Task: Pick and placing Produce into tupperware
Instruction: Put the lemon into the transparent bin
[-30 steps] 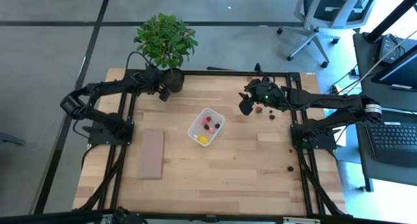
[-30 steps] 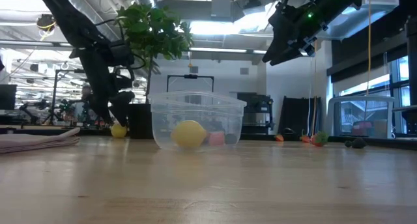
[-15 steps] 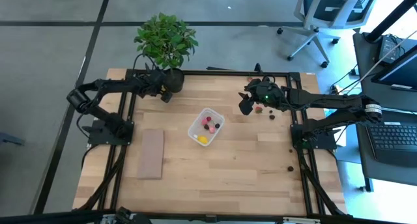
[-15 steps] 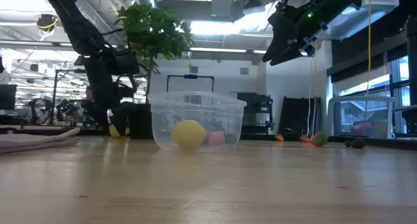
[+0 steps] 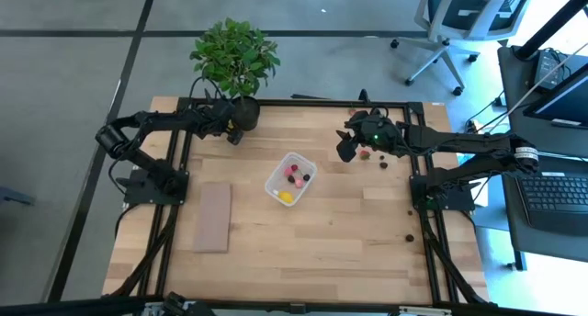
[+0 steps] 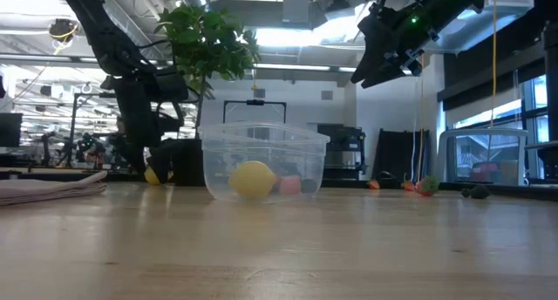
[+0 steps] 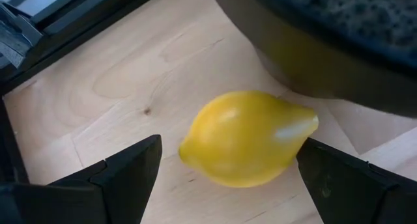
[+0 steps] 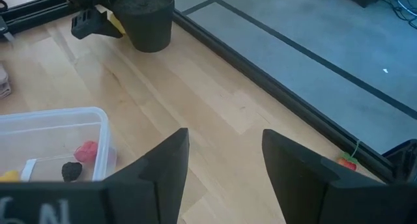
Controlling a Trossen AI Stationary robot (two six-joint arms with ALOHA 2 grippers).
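Note:
A yellow toy lemon (image 7: 247, 136) lies on the table right beside the black plant pot (image 5: 243, 112) at the far left. My left gripper (image 5: 233, 135) is open and low over it, one finger on each side; I see no touch. The clear tub (image 5: 290, 178) stands mid-table and holds yellow, pink, red and maroon pieces; it also shows in the low view (image 6: 261, 165). My right gripper (image 5: 347, 149) is open and empty, raised above the table to the tub's far right. A red piece (image 5: 365, 153) and a dark piece (image 5: 384, 163) lie on the table beside it.
A folded tan cloth (image 5: 213, 217) lies left of the tub. The leafy plant (image 5: 232, 54) stands at the far left corner. Small dark pieces (image 5: 409, 236) lie near the right edge. The near middle of the table is bare wood.
My left gripper has come down beside the plant pot, so its open fingers now stand on either side of the yellow lemon. The lemon has stayed on the table.

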